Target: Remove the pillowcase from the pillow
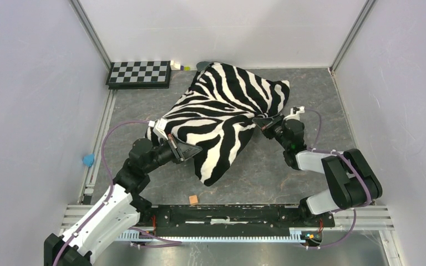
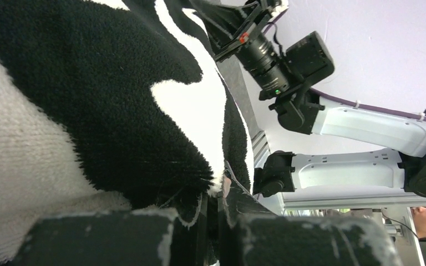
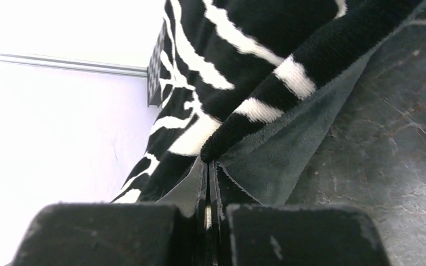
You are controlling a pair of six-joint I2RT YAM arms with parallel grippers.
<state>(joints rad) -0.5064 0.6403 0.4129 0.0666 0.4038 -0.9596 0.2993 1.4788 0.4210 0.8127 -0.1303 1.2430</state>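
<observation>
Top external view shows the pillowcase (image 1: 222,119) zebra side up in the middle of the table (image 1: 321,100) — the left gripper (image 1: 187,149) is clamped on its near-left edge, the right gripper (image 1: 266,122) is pinched on its right edge.

Top cam looked down from above-behind; L/R wrist cams sat close on pillowcase (image 1: 222,111), shared by all 3.

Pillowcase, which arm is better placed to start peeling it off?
Probably the right: the right gripper is shut on a loose edge of the pillowcase, with its grey face showing. The left gripper only pinches striped plush.
</observation>
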